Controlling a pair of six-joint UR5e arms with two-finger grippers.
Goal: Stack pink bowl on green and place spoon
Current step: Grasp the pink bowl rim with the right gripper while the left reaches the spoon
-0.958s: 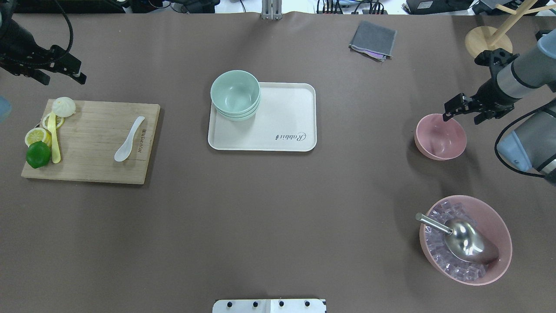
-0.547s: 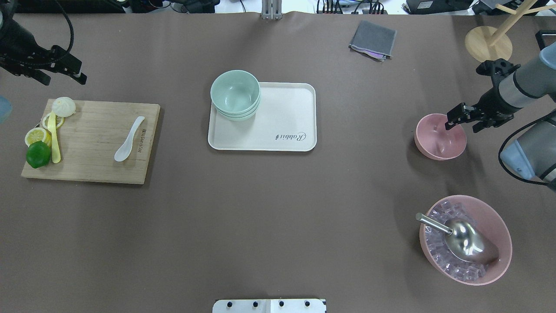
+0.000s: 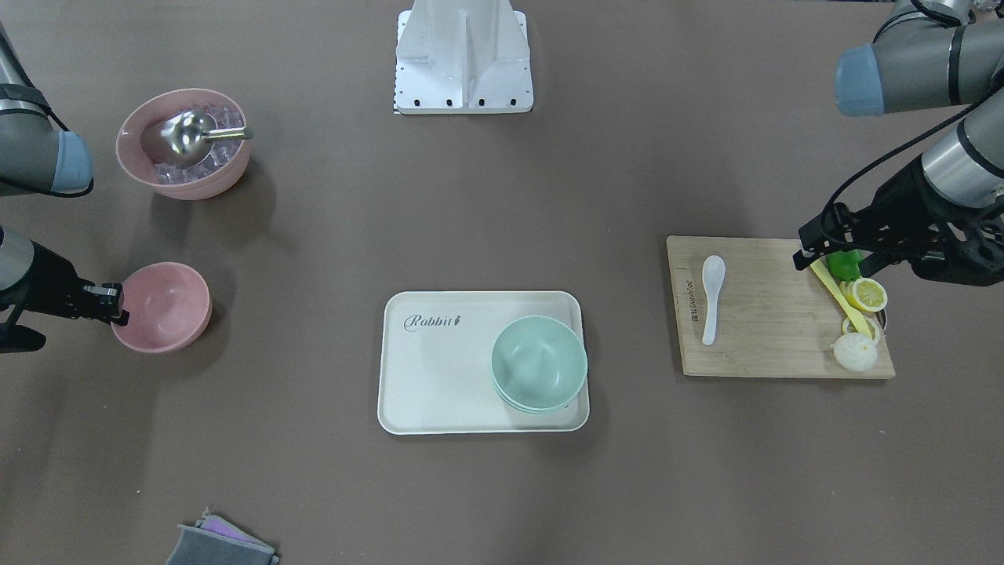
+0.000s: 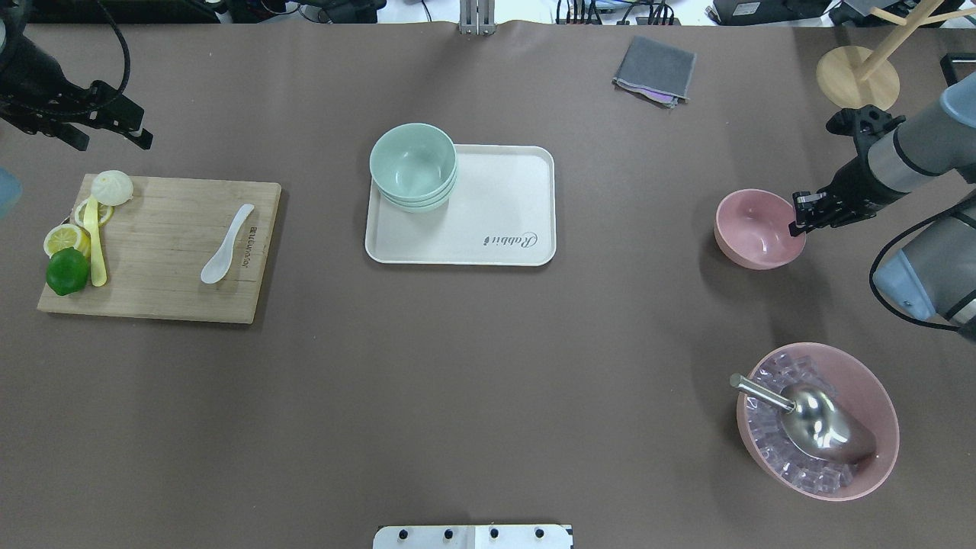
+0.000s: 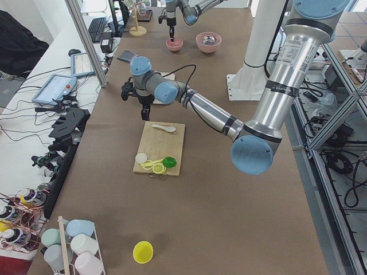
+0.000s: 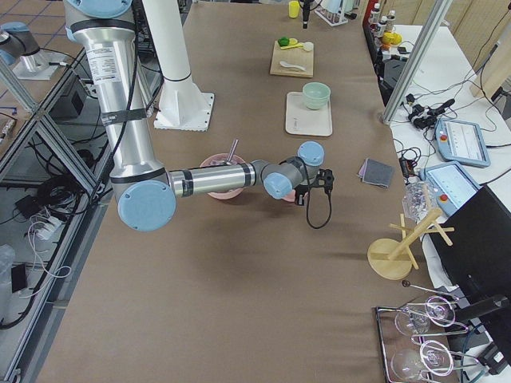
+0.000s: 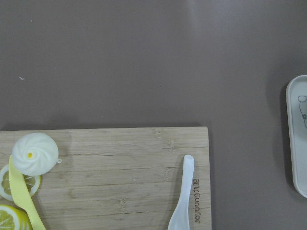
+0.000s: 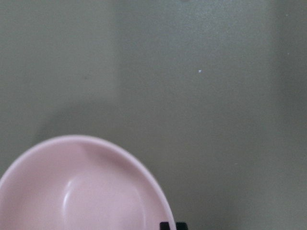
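The small pink bowl (image 4: 755, 229) is at the table's right, also seen in the front view (image 3: 163, 306) and the right wrist view (image 8: 81, 191). My right gripper (image 4: 801, 217) is shut on its right rim, one finger inside and one outside. Stacked green bowls (image 4: 412, 162) stand on the far left corner of a cream tray (image 4: 503, 229). A white spoon (image 4: 226, 244) lies on a wooden cutting board (image 4: 160, 282); its handle shows in the left wrist view (image 7: 184, 196). My left gripper (image 4: 112, 142) hovers open and empty beyond the board's far left corner.
A large pink bowl (image 4: 877, 412) with ice cubes and a metal scoop (image 4: 808, 419) stands at the near right. A lime, lemon slices, a yellow knife and a bun (image 4: 112, 187) lie on the board's left end. A grey cloth (image 4: 654, 70) and a wooden stand (image 4: 858, 72) are at the far right.
My right gripper came down from above the pink bowl, closed on its right rim, and the bowl shifted a little left and farther away. The left arm has barely moved.
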